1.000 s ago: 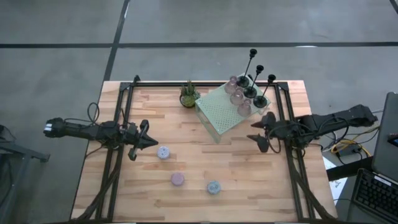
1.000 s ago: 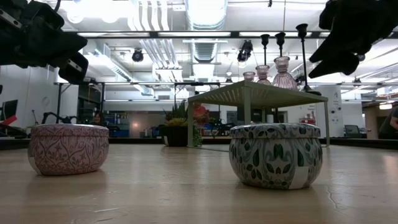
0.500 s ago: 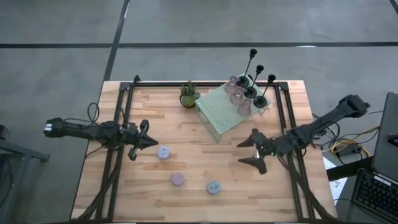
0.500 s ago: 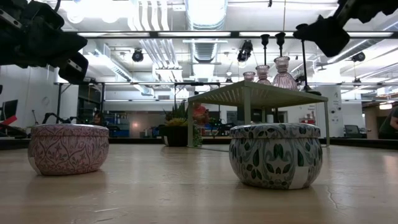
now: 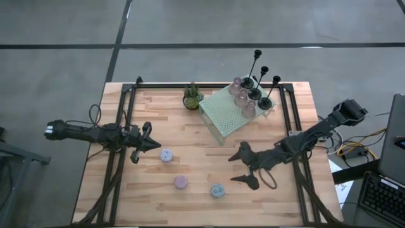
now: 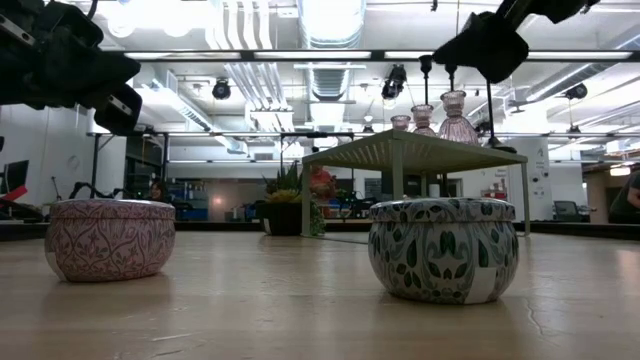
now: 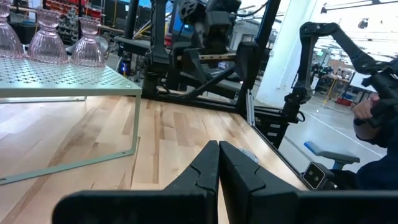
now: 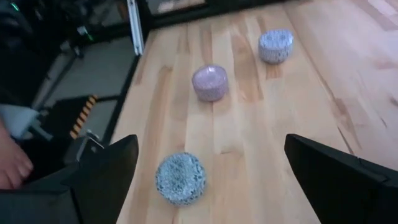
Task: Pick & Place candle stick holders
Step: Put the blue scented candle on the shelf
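Three pastel round holders rest on their bases on the table: lilac [image 5: 166, 154], pink [image 5: 181, 182] and blue [image 5: 218, 190]. They also show in the right wrist view: blue [image 8: 180, 178], pink [image 8: 210, 82], lilac [image 8: 275, 46]. Three black stemmed holders [image 5: 264, 80] and three pinkish glass cups [image 5: 242, 96] stand on the pale green platform [image 5: 224, 117]. My right gripper [image 5: 244, 168] is open and empty above the table, to the right of the blue holder. My left gripper [image 5: 149, 142] is shut and empty, left of the lilac holder.
A small potted plant [image 5: 192, 96] stands at the far edge, left of the platform. A black frame [image 5: 120, 126] runs along the table's sides and far edge. Bare wood lies between the platform and the pastel holders. A person shows in the room beyond the table [image 7: 379, 112].
My right gripper has gone from beside the platform toward the table's left and near edges, closer to the blue holder, and has stayed open. The holders have kept still.
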### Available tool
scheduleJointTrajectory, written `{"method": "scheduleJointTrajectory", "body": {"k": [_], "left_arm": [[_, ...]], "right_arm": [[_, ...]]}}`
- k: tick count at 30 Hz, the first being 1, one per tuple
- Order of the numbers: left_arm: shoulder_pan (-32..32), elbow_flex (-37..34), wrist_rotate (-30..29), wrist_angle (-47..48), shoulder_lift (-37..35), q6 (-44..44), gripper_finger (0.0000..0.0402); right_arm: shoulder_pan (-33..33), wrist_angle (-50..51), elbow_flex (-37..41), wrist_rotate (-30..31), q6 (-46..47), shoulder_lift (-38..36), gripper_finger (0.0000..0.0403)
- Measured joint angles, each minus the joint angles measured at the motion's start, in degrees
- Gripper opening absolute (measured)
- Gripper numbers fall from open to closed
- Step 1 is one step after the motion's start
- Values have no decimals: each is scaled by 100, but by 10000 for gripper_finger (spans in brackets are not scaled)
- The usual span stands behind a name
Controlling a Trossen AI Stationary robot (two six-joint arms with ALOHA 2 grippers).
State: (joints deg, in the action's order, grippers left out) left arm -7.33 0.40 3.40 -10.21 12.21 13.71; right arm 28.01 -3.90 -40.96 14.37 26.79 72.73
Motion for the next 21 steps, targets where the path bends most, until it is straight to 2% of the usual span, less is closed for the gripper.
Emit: {"method": "scheduleJointTrajectory", "body": {"k": [14,21], "left_arm": [[0,0,-1,-2,2,1,14],[0,0,0,-1,2,1,14]], "right_arm": [[38,760,-940,-166,-45,918,398],[50,828,-1331,-457,-195,1646,398]]}}
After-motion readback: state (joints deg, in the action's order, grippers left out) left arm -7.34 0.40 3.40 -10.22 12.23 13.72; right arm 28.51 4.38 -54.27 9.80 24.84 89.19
